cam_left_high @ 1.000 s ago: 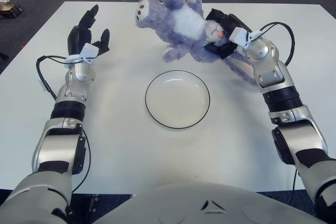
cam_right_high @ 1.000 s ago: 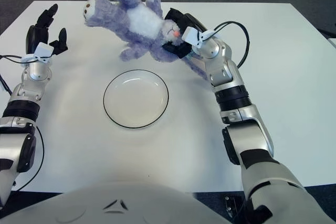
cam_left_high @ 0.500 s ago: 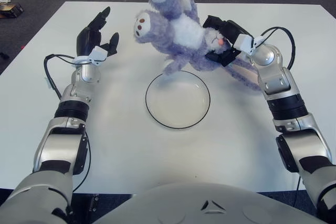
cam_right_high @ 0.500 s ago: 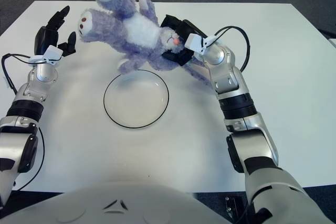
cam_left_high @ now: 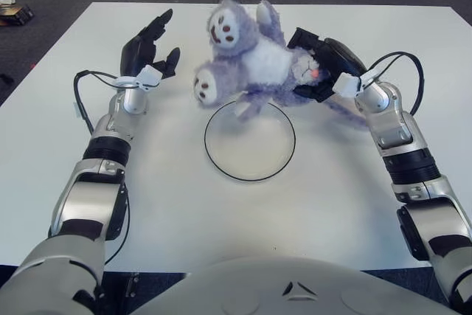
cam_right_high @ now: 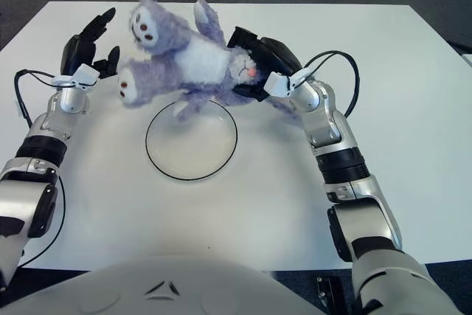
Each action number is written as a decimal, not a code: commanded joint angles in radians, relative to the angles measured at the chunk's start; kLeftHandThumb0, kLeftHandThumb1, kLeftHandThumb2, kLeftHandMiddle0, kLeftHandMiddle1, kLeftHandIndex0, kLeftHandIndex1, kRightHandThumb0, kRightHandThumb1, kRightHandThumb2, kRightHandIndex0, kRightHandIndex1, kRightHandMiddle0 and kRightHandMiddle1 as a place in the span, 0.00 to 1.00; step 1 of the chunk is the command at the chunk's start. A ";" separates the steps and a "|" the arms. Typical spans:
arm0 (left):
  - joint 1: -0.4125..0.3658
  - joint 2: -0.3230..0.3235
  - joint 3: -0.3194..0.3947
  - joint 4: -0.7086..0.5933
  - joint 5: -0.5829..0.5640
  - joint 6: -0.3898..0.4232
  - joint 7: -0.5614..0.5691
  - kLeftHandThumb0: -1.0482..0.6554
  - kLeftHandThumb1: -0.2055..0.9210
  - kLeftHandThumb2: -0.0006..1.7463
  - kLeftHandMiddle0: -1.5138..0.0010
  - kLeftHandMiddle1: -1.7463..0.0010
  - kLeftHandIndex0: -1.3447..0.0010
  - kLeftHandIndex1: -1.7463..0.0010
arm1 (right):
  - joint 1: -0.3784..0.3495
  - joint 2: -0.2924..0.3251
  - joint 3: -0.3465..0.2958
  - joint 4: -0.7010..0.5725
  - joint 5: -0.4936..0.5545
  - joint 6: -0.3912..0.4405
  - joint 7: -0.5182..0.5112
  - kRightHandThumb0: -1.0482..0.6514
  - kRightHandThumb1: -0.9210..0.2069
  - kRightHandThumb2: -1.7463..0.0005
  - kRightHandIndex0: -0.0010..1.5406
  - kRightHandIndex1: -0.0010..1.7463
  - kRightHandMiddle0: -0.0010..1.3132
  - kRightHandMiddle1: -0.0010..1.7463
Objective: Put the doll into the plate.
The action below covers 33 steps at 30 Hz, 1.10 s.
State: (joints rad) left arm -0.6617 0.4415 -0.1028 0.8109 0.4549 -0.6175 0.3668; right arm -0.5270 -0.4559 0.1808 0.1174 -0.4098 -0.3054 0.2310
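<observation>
Right hand [cam_left_high: 324, 64] is clamped on the doll [cam_left_high: 254, 60] at its head end, fingers wrapped around the face and neck; the rest of the body sticks out sideways to the left, unsupported, feet up and leftward.

Near to far: plate [cam_left_high: 249, 140] sits flat on the bench [cam_left_high: 221, 212], nothing in it. The doll hangs above the plate's far rim, one paw dangling just over or touching the rim, can't tell which. Most of the body is beyond the rim and left of centre, not over the middle. Left hand [cam_left_high: 147, 49] is further back on the left, fingers spread, holding nothing, near the doll's feet but apart from them.

Risks as I read it:
- Release now and the doll likely lands half on the far rim, half on the bench, since the bulk is off-centre. Needs to come nearer first.
- A head-only grip on a soft toy means the body swings and could roll out when it lands.
- The dangling paw could catch the rim and drag or tip the light plate.
- The doll looks wider than the plate, so limbs will overhang anyway.
- Feet are close to the left hand, so they could snag if either moves.
</observation>
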 commanded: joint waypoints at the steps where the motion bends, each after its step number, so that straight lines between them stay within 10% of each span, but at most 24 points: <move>1: -0.031 0.002 -0.017 0.017 0.029 -0.024 0.033 0.10 1.00 0.53 0.63 0.98 0.64 0.98 | 0.013 -0.013 -0.012 -0.007 -0.007 -0.018 -0.013 0.62 0.50 0.28 0.39 0.96 0.29 1.00; 9: -0.049 0.000 -0.030 0.051 0.040 -0.060 0.055 0.11 1.00 0.54 0.62 0.98 0.63 0.98 | 0.019 -0.038 -0.005 0.006 0.030 -0.121 0.019 0.83 0.38 0.38 0.31 1.00 0.41 1.00; 33: -0.060 0.003 -0.054 0.066 0.056 -0.092 0.081 0.13 1.00 0.55 0.61 0.99 0.62 0.98 | -0.021 -0.036 -0.011 0.194 0.073 -0.385 0.027 0.85 0.34 0.41 0.28 1.00 0.43 1.00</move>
State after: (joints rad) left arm -0.6994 0.4397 -0.1530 0.8766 0.4988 -0.7009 0.4381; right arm -0.5232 -0.4869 0.1819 0.2985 -0.3598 -0.6652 0.2614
